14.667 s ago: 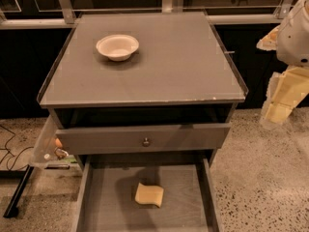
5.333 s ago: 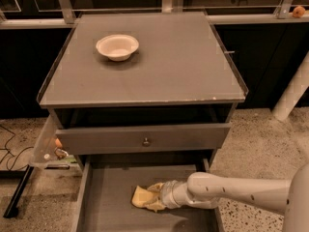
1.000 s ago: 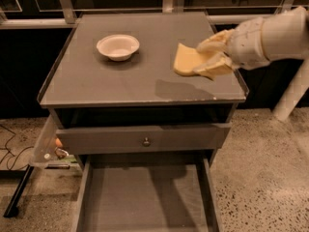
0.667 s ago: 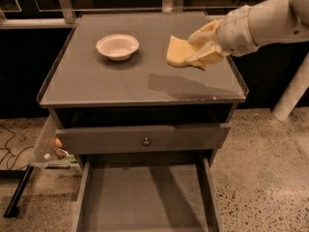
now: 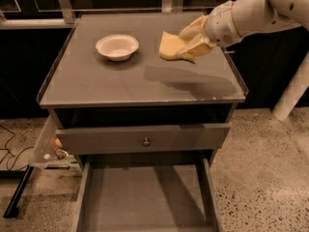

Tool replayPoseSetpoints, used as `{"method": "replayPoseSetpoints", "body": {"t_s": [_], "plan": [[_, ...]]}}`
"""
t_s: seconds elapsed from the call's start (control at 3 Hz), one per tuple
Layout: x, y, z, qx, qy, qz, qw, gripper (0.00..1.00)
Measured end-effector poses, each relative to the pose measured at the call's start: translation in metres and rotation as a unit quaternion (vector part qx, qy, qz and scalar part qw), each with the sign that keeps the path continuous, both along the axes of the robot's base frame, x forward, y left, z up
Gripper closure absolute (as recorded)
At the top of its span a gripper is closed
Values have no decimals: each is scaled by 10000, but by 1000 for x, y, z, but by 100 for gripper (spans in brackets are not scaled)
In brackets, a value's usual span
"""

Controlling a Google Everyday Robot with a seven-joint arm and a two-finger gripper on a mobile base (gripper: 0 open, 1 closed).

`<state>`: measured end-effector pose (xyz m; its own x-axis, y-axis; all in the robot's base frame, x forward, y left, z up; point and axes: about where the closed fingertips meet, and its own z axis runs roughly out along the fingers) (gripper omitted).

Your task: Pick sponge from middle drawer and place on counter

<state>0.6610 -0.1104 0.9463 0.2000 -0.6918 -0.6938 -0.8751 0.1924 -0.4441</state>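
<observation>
The pale yellow sponge (image 5: pixel 168 46) hangs tilted in my gripper (image 5: pixel 187 43), just above the right half of the grey counter (image 5: pixel 120 83). The gripper comes in from the upper right on a white arm and is shut on the sponge's right edge. The sponge's shadow lies on the counter below it. The middle drawer (image 5: pixel 145 199) is pulled open at the bottom of the view and its dark floor is bare.
A round white bowl (image 5: pixel 117 47) stands on the counter to the left of the sponge. A drawer with a grey front and round knob (image 5: pixel 146 141) is slightly open above the middle drawer. A clear bin stands at the cabinet's left. Speckled floor lies at the right.
The sponge was lifted out of the middle drawer and carried over the counter. In the last second my gripper moved it left and farther back, lower toward the counter.
</observation>
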Motion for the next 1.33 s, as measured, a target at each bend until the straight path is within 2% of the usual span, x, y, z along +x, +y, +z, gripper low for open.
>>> {"method": "replayPoseSetpoints", "body": {"t_s": [0.33, 0.67, 1.0, 1.33], "plan": [[24, -3, -15, 119, 191, -148, 9996, 100], [43, -5, -36, 146, 377, -445, 9982, 100], [55, -5, -60, 269, 598, -626, 9959, 100], [61, -1, -82, 314, 813, -658, 9940, 100]]}}
